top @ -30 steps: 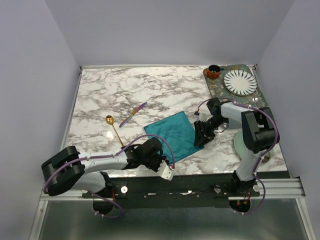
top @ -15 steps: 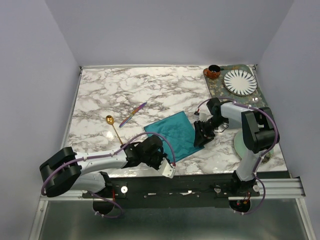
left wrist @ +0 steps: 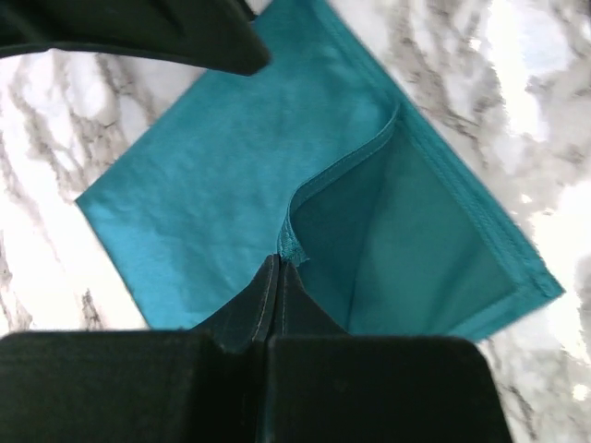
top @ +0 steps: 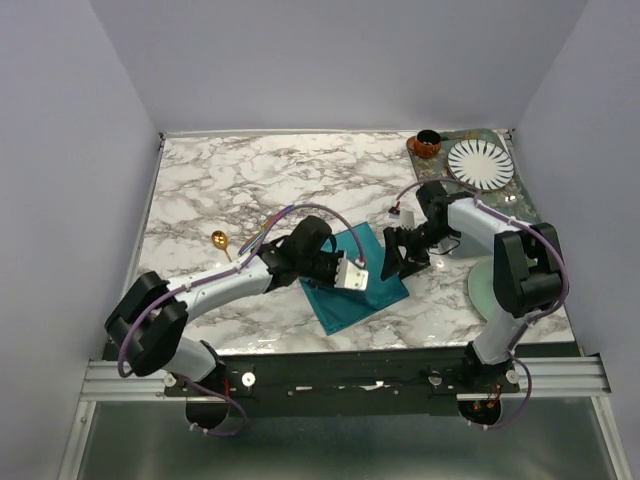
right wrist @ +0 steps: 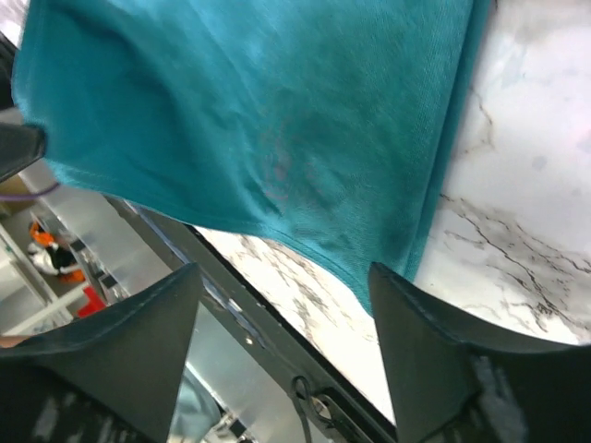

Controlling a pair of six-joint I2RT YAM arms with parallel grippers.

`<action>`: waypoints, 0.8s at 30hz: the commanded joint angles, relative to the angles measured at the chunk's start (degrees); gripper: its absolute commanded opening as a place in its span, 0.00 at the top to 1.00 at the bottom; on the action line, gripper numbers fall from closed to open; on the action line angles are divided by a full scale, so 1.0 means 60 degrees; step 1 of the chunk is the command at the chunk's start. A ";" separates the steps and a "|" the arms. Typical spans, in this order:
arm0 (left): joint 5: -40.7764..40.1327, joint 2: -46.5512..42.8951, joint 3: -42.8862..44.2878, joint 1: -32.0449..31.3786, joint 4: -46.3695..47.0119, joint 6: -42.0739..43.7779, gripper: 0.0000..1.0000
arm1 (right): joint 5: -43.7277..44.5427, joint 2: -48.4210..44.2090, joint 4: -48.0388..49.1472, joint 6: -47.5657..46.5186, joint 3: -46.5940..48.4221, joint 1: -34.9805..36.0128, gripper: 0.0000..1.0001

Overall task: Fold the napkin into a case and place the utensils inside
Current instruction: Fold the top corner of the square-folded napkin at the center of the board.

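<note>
The teal napkin [top: 349, 306] lies partly folded on the marble near the front middle. My left gripper [top: 361, 282] is shut on a raised edge of the napkin [left wrist: 231, 175], its fingertips [left wrist: 277, 277] pinching the cloth just above the lower layer. My right gripper [top: 398, 258] is open at the napkin's right edge, its fingers [right wrist: 434, 341] spread and empty just off the cloth [right wrist: 277, 111]. The gold spoon [top: 219, 240] lies behind my left arm. The purple utensil [top: 263, 235] lies behind that arm.
A striped plate [top: 480, 165] and a brown cup [top: 426, 145] stand on a dark mat at the back right. A pale green saucer [top: 484, 290] lies at the right under my right arm. The table's front edge runs close below the napkin.
My left gripper has swung from the front edge up and to the right, carrying the napkin's near part over itself. My right gripper has let go and opened.
</note>
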 commanded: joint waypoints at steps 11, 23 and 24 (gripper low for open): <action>0.0852 0.3870 0.4404 0.1741 -0.1245 -0.1355 1.00 | 0.0405 -0.0571 -0.0251 -0.0095 0.0717 -0.0418 0.05; 0.0823 0.5615 0.6325 0.2151 -0.2065 -0.1194 1.00 | 0.0420 -0.0425 -0.0412 -0.0168 0.0746 -0.0725 0.06; 0.0867 0.5703 0.6443 0.2195 -0.2196 -0.1165 1.00 | 0.0420 -0.0410 -0.0441 -0.0168 0.0746 -0.0725 0.06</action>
